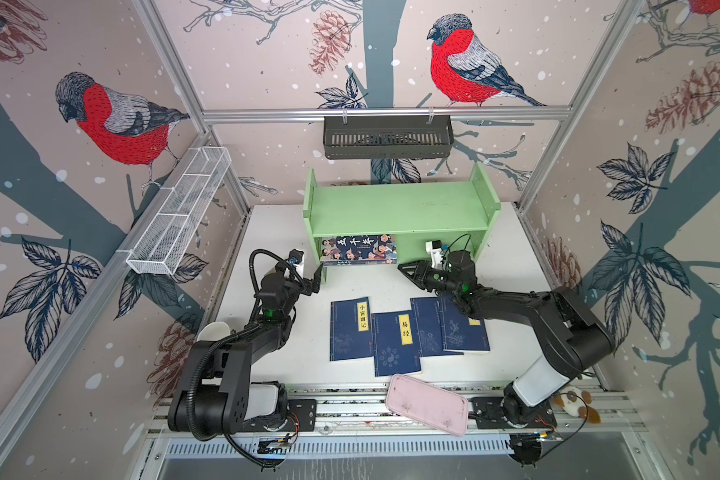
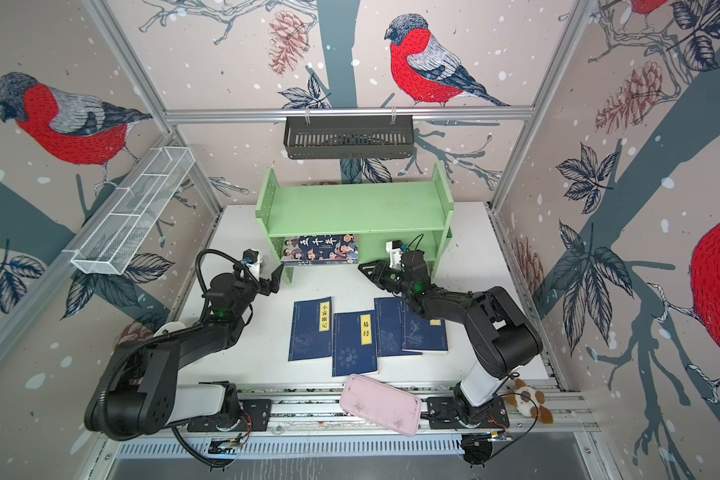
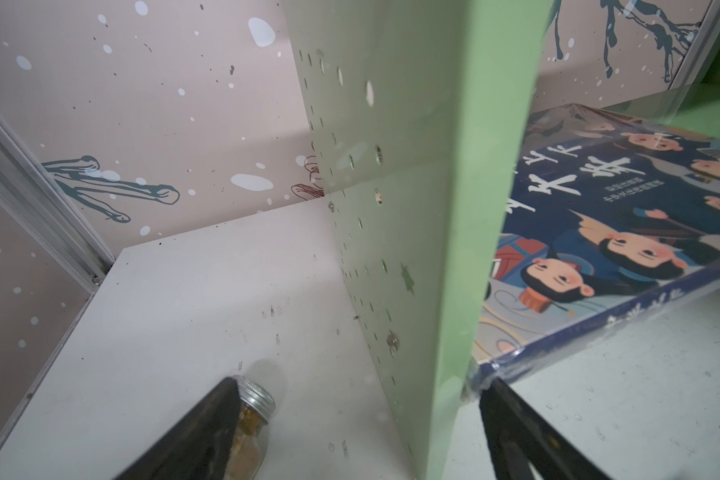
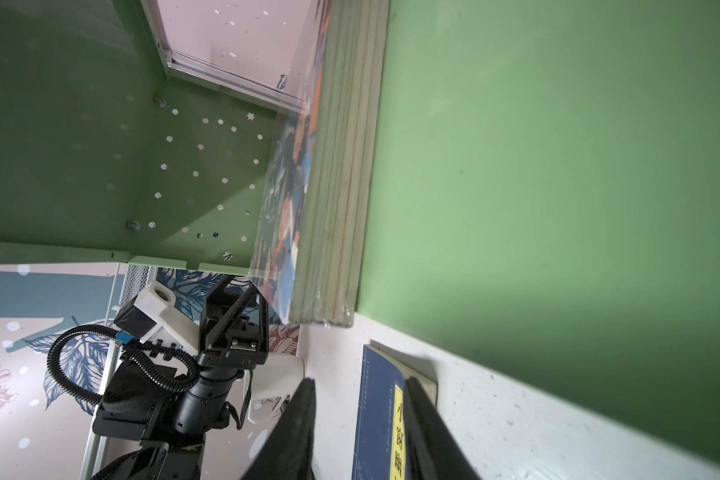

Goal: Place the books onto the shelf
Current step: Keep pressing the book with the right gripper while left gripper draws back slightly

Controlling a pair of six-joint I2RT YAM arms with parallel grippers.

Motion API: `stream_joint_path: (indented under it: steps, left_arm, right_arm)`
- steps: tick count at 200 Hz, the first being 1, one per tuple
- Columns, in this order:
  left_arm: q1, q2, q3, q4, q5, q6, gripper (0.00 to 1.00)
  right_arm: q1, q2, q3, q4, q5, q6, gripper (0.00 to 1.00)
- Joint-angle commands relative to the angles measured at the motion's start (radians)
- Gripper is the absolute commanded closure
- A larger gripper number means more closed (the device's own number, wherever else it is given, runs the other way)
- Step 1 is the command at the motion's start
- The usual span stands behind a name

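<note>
Where the big cartoon book (image 1: 358,249) is: it lies cover up in the bottom level of the green shelf (image 1: 400,208), at the left end, and its front edge sticks out a little past the shelf.
Shelf spot: it stands at the back of the white table (image 1: 275,237), below the black basket (image 1: 387,139) on the wall.
Blue books (image 1: 350,330) (image 1: 395,345) (image 1: 427,332) (image 1: 462,336): four of them lie flat on the table in a row in front of the shelf. Neighbours overlap a bit, and the right arm hides part of the one farthest right.
Left gripper (image 1: 316,279): its fingers (image 3: 512,424) are spread wide and hold nothing. The front edge of the shelf's left side panel (image 3: 466,208) sits between them, and one fingertip is right at the cartoon book's corner.
Right gripper (image 1: 403,270): there is a small gap between its fingers, and nothing is in it. It hangs over the table and points at the right end of the cartoon book, near it.
Glass jar (image 3: 254,401): it has a silver lid and sits just beside a left finger.
Pink tray (image 1: 427,405): it lies at the front, just in front of the row of books.
Plush toy (image 1: 574,405): it sits by the right arm's base.
</note>
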Motion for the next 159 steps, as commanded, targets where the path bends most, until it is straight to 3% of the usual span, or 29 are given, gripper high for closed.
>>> stream_joint_path:
  steps: [1,159]
  left_arm:
    - [0.002,-0.014,-0.005,0.041,-0.009,0.015,0.09]
    - [0.002,-0.022,-0.019,0.049,-0.009,0.024,0.08]
  right_arm:
    - [0.005,0.016,0.016,0.029,-0.01,0.005,0.63]
    - [-0.004,0.076,0.066,0.021,-0.022,0.01,0.63]
